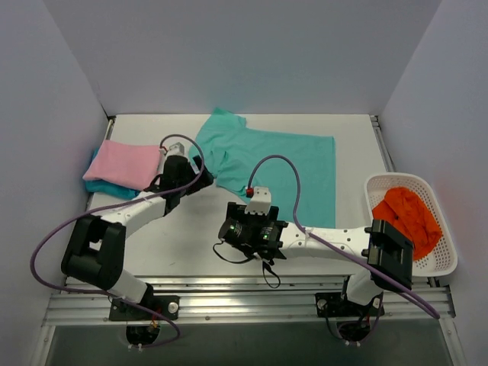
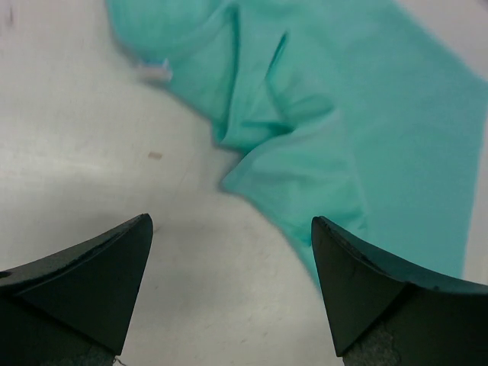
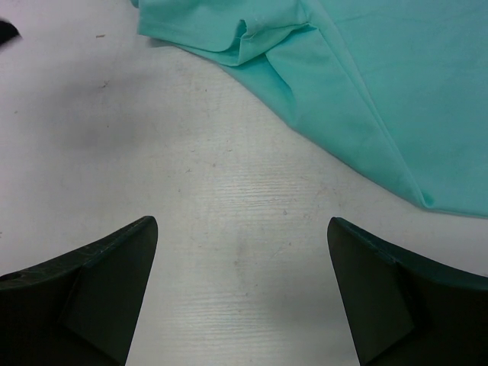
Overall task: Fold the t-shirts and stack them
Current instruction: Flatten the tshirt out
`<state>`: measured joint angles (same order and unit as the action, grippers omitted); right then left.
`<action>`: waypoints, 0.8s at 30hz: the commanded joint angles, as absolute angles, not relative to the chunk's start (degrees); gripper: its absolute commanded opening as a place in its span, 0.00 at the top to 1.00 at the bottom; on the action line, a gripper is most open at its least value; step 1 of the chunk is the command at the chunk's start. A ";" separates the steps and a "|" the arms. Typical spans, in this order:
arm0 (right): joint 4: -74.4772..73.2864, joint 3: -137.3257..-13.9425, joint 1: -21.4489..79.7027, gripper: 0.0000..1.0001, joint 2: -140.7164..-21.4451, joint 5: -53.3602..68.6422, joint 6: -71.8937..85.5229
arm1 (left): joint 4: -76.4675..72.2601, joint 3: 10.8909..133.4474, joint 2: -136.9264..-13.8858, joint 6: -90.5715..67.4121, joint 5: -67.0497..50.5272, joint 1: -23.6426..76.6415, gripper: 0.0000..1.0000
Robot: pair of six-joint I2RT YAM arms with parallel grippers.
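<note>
A mint-teal t-shirt (image 1: 282, 164) lies spread across the back middle of the table, its left sleeve crumpled. At the left, a folded pink t-shirt (image 1: 126, 164) rests on a folded darker turquoise one (image 1: 103, 187). My left gripper (image 1: 200, 171) is open and empty just left of the mint shirt's sleeve (image 2: 290, 175); the right finger overlaps the shirt's edge in its wrist view. My right gripper (image 1: 252, 221) is open over bare table, short of the mint shirt's near edge (image 3: 366, 99). The wrist views show both grippers, left (image 2: 231, 219) and right (image 3: 241, 221), with nothing between their fingers.
A white mesh basket (image 1: 381, 183) holding an orange garment (image 1: 408, 217) stands at the right edge of the table. Grey walls close in the table at the back and on both sides. Purple cables loop off both arms.
</note>
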<state>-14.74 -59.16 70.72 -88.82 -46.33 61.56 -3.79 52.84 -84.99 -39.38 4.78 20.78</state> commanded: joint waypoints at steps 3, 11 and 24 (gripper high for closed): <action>-17.66 -59.94 70.93 0.11 -87.19 -50.36 62.84 | -13.97 46.76 -90.78 -44.38 4.40 25.57 0.06; -18.63 -58.45 69.96 0.11 -83.41 -51.77 62.93 | -21.70 48.25 -100.80 -46.49 3.25 27.86 0.05; -18.46 -54.49 67.24 0.11 -78.40 -52.03 62.23 | -25.75 52.20 -108.81 -46.58 9.49 29.00 0.03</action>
<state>-16.84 -55.31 67.81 -80.86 -48.77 61.67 -25.74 50.61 -106.45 -46.44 7.09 28.84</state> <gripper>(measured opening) 0.890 0.963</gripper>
